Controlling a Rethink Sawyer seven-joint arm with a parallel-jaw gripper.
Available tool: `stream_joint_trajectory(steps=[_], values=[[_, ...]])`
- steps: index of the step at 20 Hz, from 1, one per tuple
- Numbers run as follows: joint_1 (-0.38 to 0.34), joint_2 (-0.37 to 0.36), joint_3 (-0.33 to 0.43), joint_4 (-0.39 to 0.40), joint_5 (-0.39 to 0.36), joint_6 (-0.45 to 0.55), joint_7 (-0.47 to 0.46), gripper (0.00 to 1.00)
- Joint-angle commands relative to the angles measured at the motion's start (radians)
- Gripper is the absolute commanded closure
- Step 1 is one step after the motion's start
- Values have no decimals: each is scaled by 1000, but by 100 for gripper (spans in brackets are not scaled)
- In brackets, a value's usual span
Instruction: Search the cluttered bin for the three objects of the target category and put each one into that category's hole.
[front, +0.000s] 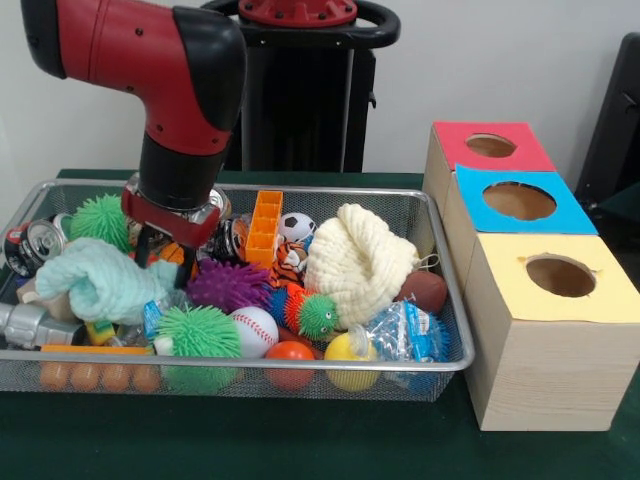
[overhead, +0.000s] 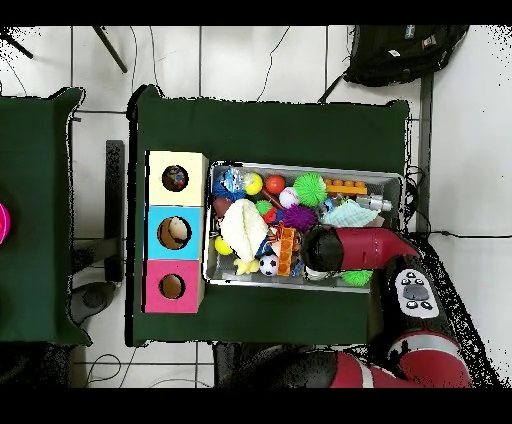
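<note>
The silver wire-mesh bin is full of mixed toys, balls, cans and cloths; it also shows in the overhead view. My gripper hangs low over the bin's left part, just above a mint cloth and a purple spiky ball. Its fingers stand apart with an orange thing showing between them; nothing is held. In the overhead view the arm's end hides the gripper. The yellow-surround hole tops the nearest wooden box, right of the bin. In the overhead view the yellow hole has a dark round thing inside.
The blue-surround hole and the red-surround hole stand behind the yellow one. In the bin lie a cream knit hat, a baseball, a soccer ball, a brown football, green spiky balls and an orange block.
</note>
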Motion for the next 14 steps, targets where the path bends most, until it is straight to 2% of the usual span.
stream_joint_trajectory(steps=[1, 3, 4, 7, 11, 14], values=[[9, 100, -8, 15, -14, -61, 94, 0], [10, 102, -9, 17, -14, -92, 95, 0], [15, 105, -18, 18, -14, -125, 98, 100], [18, 107, -22, 19, -11, -141, 108, 100], [25, 97, -24, 35, 22, -115, 113, 100], [21, 56, -11, 70, 28, -109, 98, 100]])
